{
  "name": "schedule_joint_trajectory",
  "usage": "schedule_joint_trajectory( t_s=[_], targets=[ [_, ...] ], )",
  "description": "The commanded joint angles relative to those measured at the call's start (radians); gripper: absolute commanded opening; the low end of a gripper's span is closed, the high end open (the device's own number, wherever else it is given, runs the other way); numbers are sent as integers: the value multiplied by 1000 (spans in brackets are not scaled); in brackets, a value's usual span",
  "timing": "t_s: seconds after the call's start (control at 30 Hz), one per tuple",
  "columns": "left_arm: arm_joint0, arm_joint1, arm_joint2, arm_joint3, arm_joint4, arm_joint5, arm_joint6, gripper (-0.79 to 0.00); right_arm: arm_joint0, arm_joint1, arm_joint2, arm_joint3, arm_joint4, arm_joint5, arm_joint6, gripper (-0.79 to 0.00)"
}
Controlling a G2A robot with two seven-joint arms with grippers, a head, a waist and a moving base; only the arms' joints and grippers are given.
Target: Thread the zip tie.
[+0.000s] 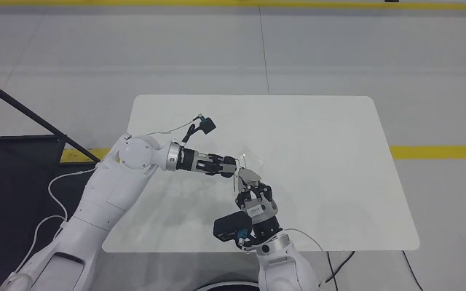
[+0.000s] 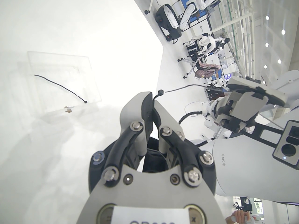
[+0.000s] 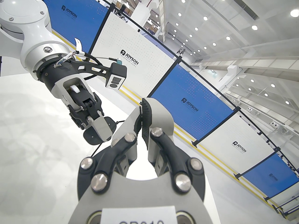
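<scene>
A black zip tie is held above the white table (image 1: 328,138). My left gripper (image 2: 151,99) is shut on its strap just below the square head (image 2: 160,92), which pokes out past the fingertips. From the head a thin strap (image 2: 184,88) runs across to my right gripper (image 2: 233,87). In the right wrist view the right gripper (image 3: 142,108) is shut, seemingly on that strap's end, with the left gripper (image 3: 100,131) close beside it. From above, the left gripper (image 1: 233,166) and the right gripper (image 1: 247,177) almost meet near the table's middle.
A clear plastic plate (image 2: 70,66) lies flat on the table just beyond the grippers, also visible as the clear plate (image 1: 252,156) from above. A second black zip tie (image 2: 60,86) and a small brown scrap (image 2: 68,110) rest on it. The table's front edge is near the right arm.
</scene>
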Motion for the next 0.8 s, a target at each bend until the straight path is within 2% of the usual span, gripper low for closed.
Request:
schedule_joint_trajectory(
  t_s=[0.0, 0.77],
  targets=[
    [0, 0, 0, 0, 0, 0, 0, -785, 3, 1, -1, 2, -1, -4, 2, -785],
    [0, 0, 0, 0, 0, 0, 0, -785, 18, 6, -10, 11, 1, 15, 19, -785]
  ],
)
